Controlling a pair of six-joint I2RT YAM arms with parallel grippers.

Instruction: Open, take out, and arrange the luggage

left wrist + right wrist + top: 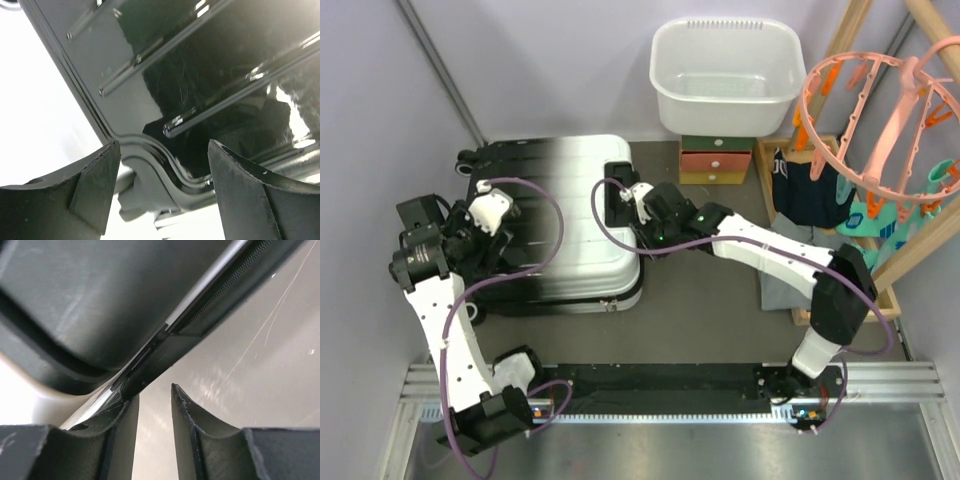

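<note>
The luggage (580, 200) lies flat on the floor, its ribbed shell fading from black on the left to white on the right. My left gripper (500, 240) sits at its black left side, near the wheels. In the left wrist view this gripper (162, 145) stands open, with the glossy black shell (225, 60) and a grey wheel part just beyond the fingertips. My right gripper (620, 205) is at the luggage's right end. Up close, the right gripper (154, 392) has a narrow empty gap, and its left finger (125, 420) touches the zipper seam (210, 300).
A white laundry basket (725, 70) rests on a small green-and-orange drawer box (717, 160) behind the luggage. On the right stands a wooden rack (880, 270) with a pink clip hanger (880, 110), dark clothes (810, 195) and a grey cloth (785, 285).
</note>
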